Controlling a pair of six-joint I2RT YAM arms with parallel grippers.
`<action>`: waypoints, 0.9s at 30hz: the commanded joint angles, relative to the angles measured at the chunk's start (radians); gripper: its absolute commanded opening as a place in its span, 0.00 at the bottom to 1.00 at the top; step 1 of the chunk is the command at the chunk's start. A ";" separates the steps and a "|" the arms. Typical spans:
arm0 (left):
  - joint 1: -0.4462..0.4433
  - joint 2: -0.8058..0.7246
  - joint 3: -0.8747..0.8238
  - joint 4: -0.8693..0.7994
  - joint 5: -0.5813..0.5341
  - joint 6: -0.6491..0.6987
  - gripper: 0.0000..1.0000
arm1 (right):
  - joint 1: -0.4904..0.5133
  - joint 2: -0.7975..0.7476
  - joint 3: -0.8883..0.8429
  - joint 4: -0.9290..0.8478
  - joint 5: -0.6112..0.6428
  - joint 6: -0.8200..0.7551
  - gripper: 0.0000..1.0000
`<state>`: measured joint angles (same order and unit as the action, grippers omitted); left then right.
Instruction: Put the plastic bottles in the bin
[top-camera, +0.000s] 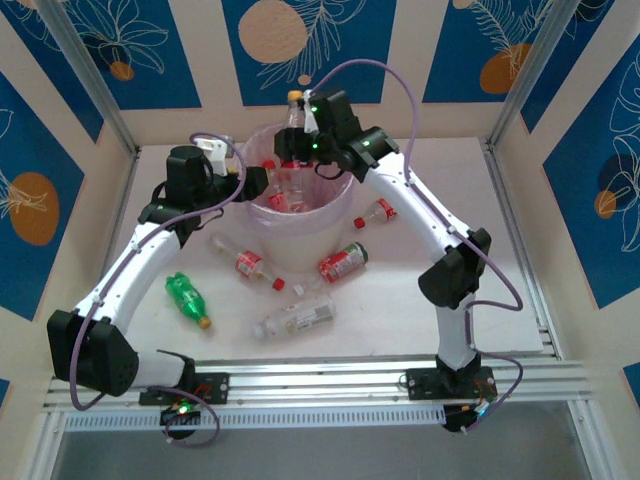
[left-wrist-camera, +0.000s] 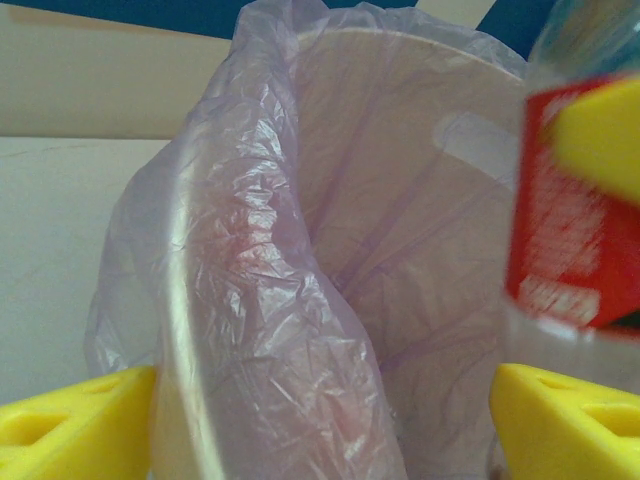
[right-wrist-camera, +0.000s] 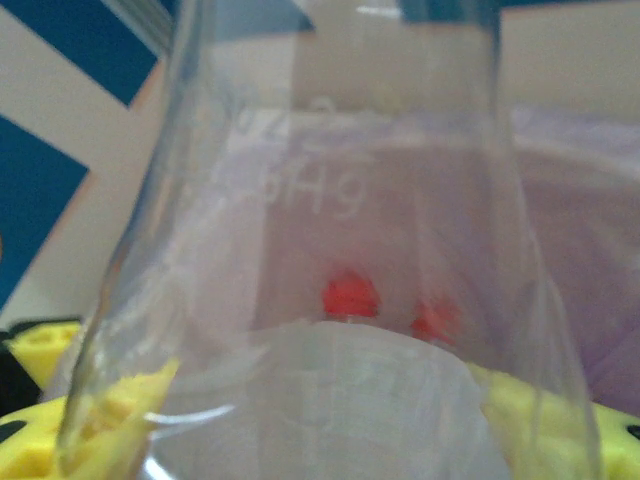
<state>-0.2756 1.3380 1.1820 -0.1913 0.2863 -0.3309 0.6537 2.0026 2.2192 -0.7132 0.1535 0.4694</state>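
Right gripper (top-camera: 298, 142) is pinching a bottle (top-camera: 296, 108) over the bin (top-camera: 320, 238) at 12 o'clock; left gripper (top-camera: 256, 183) is hanging spread at its 9 o'clock.

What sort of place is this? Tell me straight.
Most likely a robot test cell, not a home: two arms bolted to an aluminium rail, printed blue panels walling in a white table, and plastic bottles staged beside a lined bin.
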 joint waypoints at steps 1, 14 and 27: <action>-0.036 0.041 -0.042 -0.163 -0.014 0.078 0.84 | 0.013 0.020 0.029 -0.052 -0.041 -0.044 0.53; -0.036 0.046 -0.043 -0.165 -0.016 0.082 0.84 | 0.037 0.103 -0.046 -0.104 -0.058 -0.063 0.55; -0.036 0.049 -0.043 -0.166 -0.016 0.082 0.84 | 0.040 0.139 -0.128 -0.077 -0.031 -0.048 0.69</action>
<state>-0.2771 1.3384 1.1828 -0.1921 0.2832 -0.3305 0.6785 2.1178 2.1155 -0.7517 0.1429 0.4194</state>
